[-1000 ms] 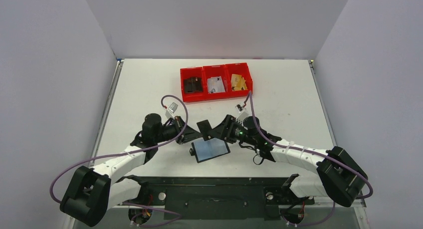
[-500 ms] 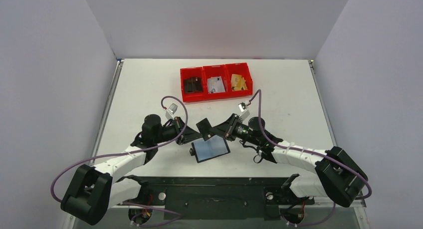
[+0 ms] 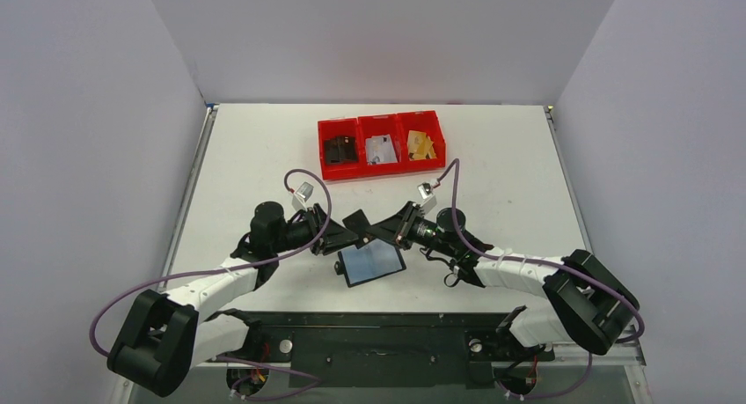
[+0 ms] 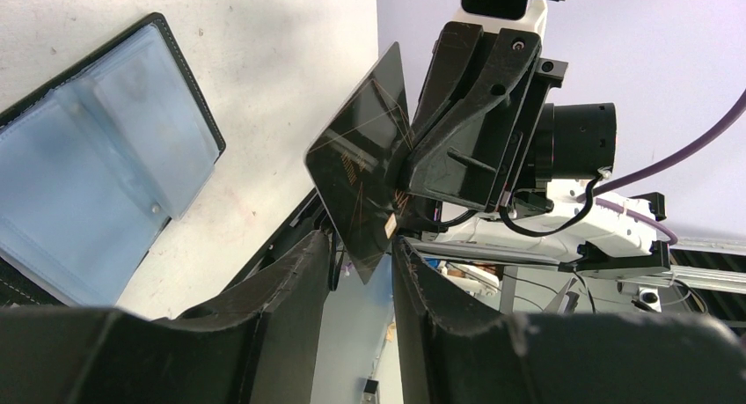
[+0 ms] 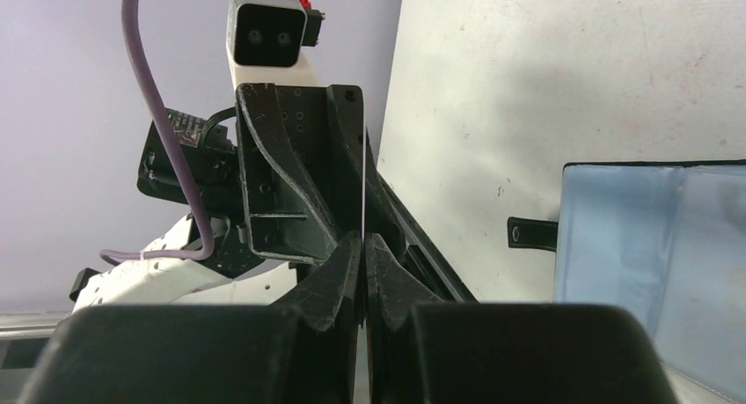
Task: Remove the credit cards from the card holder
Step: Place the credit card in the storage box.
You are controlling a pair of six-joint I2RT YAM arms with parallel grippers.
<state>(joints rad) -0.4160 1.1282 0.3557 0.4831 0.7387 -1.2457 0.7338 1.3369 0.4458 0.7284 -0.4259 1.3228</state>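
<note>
My right gripper (image 5: 363, 246) is pinched tight on a black card (image 4: 361, 184) and holds it tilted in the air over the table (image 3: 493, 157). My left gripper (image 4: 362, 254) has its fingers apart, with the card's lower corner between them. The card holder (image 3: 371, 264) lies open on the table beside them, clear sleeves up.

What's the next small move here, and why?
Probably close the left gripper on the black card. The right gripper is shut on the card, while the left fingers stand apart around its lower corner without gripping. Closing them should let the left gripper take hold of the card again.
</note>
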